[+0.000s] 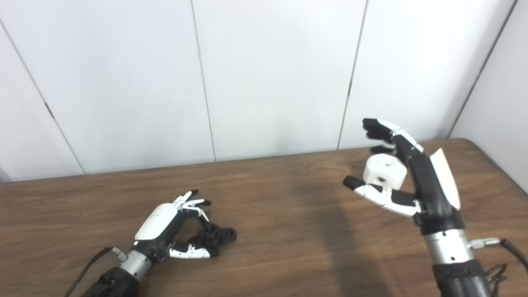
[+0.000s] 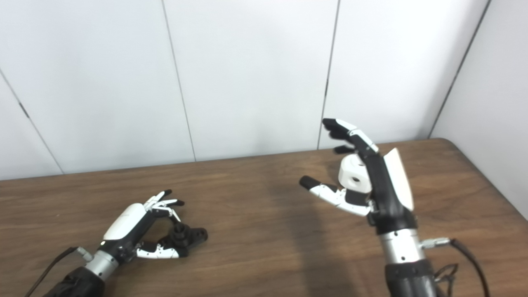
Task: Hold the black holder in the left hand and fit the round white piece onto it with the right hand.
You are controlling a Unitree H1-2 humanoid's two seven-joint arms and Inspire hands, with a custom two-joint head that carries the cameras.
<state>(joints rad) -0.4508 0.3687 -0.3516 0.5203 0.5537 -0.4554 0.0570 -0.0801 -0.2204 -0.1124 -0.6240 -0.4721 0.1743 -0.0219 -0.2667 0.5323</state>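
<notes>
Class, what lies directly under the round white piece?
The right hand is open in front of the round white piece. Below is the wooden table. The piece's underside is hidden.

Walls: white panels [image 1: 272, 74] split by thin dark seams.
Table: brown wood grain [image 1: 280, 231], rounded far right corner.
Light: even, soft shadows.
</notes>
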